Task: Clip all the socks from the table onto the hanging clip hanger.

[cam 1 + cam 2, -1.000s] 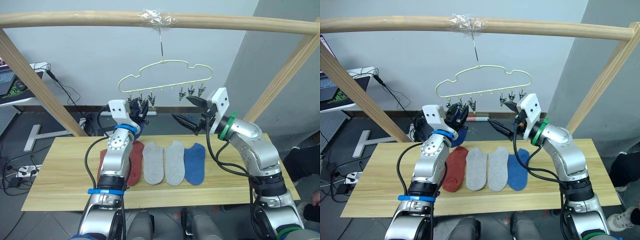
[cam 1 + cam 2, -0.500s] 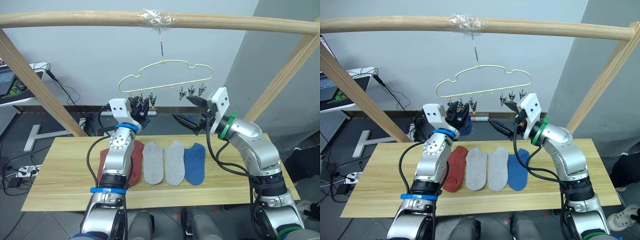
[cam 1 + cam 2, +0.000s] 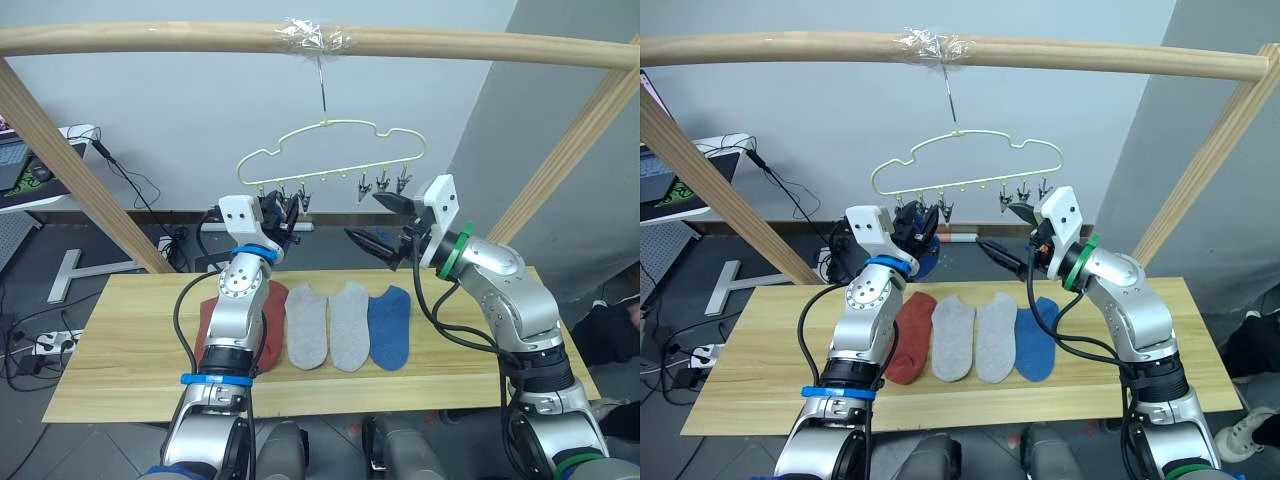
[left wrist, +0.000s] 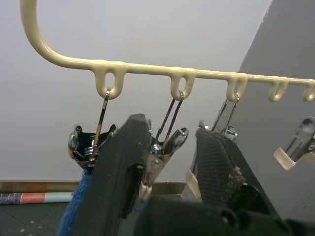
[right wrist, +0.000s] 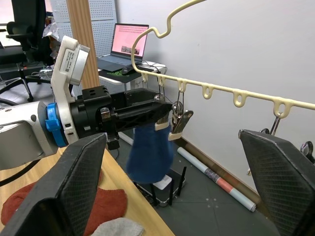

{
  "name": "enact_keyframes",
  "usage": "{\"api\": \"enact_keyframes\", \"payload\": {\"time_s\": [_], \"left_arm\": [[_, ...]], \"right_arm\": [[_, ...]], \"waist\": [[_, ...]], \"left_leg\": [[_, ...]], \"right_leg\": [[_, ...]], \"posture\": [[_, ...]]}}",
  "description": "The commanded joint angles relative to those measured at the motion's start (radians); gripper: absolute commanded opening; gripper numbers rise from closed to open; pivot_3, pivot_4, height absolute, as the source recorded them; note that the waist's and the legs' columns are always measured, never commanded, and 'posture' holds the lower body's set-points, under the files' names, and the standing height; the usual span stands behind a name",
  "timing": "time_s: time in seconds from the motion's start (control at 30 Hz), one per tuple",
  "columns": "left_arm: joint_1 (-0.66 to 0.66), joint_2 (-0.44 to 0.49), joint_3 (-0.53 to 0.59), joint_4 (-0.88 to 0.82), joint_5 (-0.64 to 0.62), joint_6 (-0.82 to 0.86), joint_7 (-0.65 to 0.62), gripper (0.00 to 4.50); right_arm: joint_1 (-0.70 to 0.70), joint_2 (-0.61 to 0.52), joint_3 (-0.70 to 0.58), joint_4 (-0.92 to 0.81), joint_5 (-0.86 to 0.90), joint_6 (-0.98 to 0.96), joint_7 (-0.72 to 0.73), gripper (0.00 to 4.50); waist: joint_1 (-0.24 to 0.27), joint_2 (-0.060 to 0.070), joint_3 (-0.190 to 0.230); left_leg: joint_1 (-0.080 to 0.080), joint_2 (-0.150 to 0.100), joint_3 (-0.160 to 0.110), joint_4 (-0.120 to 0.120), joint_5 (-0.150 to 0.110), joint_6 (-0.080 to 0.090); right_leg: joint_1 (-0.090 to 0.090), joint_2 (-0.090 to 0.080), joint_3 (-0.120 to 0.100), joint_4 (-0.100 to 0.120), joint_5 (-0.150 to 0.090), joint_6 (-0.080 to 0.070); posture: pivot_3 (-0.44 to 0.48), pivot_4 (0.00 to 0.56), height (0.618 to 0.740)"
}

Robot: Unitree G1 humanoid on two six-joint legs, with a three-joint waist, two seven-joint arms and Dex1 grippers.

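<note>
The pale-yellow clip hanger (image 3: 330, 125) hangs from the pole, with a row of small dark clips (image 3: 382, 182) along its lower bar. My left gripper (image 3: 281, 212) is raised to the left clips, fingers apart around the second clip (image 4: 163, 146). A blue sock (image 5: 147, 152) hangs from the first clip (image 4: 84, 147), just beside one finger (image 4: 120, 172). My right gripper (image 3: 378, 222) is wide open below the right clips, holding nothing. On the table (image 3: 120, 350) lie a rust-red sock (image 3: 268, 318), two grey socks (image 3: 307, 325) (image 3: 350, 325) and a blue sock (image 3: 390, 325).
A round wooden pole frame (image 3: 150, 38) spans overhead, with slanted legs (image 3: 70, 170) (image 3: 570, 160) at both sides. More rust-red fabric (image 3: 205, 322) shows behind my left forearm. A laptop (image 5: 130, 42) sits on a desk to the left, beyond the table.
My left gripper has risen slightly closer to the left clips, the blue sock hanging from the first clip. The right arm and the socks on the table have not moved.
</note>
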Motion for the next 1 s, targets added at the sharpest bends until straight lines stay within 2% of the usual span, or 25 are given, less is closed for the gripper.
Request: {"api": "enact_keyframes", "payload": {"time_s": [0.03, 0.2, 0.53, 0.67, 0.8, 0.9, 1.0], "left_arm": [[-0.021, -0.002, 0.005, -0.018, -0.003, -0.019, 0.004, 0.85], [-0.021, 0.001, 0.009, -0.016, -0.004, -0.021, 0.002, 0.04], [-0.015, 0.012, 0.013, -0.02, -0.004, -0.007, 0.0, 0.01], [-0.01, 0.025, 0.02, -0.038, -0.022, 0.008, -0.021, 0.01], [-0.001, 0.035, 0.027, -0.051, -0.028, 0.018, -0.03, 0.01], [0.016, 0.043, 0.027, -0.066, -0.022, 0.029, -0.026, 0.01], [0.023, 0.045, 0.026, -0.082, -0.02, 0.021, -0.023, 0.01]], "right_arm": [[-0.018, -0.006, -0.026, -0.033, 0.022, 0.0, -0.005, 4.5], [-0.019, -0.006, -0.026, -0.033, 0.025, 0.001, -0.006, 4.5], [-0.01, -0.006, -0.012, -0.029, 0.024, 0.007, -0.002, 4.5], [0.06, -0.022, 0.075, -0.015, -0.04, 0.013, -0.002, 4.5], [0.09, -0.041, 0.15, 0.091, -0.15, 0.006, -0.033, 4.5], [0.095, -0.053, 0.208, 0.265, -0.242, -0.061, -0.038, 4.5], [0.09, -0.053, 0.224, 0.355, -0.281, -0.079, -0.032, 4.5]], "waist": [[0.0, 0.0, 0.0], [0.0, 0.0, 0.0], [0.0, 0.0, 0.0], [0.0, 0.0, 0.0], [-0.001, 0.0, 0.0], [-0.002, 0.0, 0.0], [-0.002, 0.0, 0.0]], "left_leg": [[0.0, 0.0, 0.0, 0.0, 0.0, 0.0], [0.0, 0.0, 0.0, 0.0, 0.0, 0.0], [0.0, 0.0, 0.0, 0.0, 0.0, 0.0], [0.0, 0.0, 0.0, 0.0, 0.0, 0.0], [0.0, 0.0, 0.0, 0.0, 0.0, 0.0], [0.001, 0.0, 0.002, 0.0, 0.0, 0.0], [0.003, 0.0, 0.003, 0.0, 0.0, 0.0]], "right_leg": [[0.0, 0.0, 0.0, 0.0, 0.0, 0.0], [0.0, 0.0, 0.0, 0.0, 0.0, 0.0], [0.0, 0.0, 0.0, 0.0, 0.0, 0.0], [0.0, 0.0, 0.0, 0.0, 0.0, 0.0], [0.0, 0.0, 0.0, 0.0, 0.0, 0.001], [0.001, 0.0, 0.001, 0.0, -0.001, 0.001], [0.001, 0.0, 0.002, 0.0, -0.001, 0.002]], "posture": [[-0.006, 0.188, 0.74], [-0.004, 0.189, 0.74], [-0.004, 0.189, 0.74], [-0.004, 0.189, 0.74], [0.004, 0.189, 0.74], [0.014, 0.189, 0.74], [0.022, 0.186, 0.74]]}}
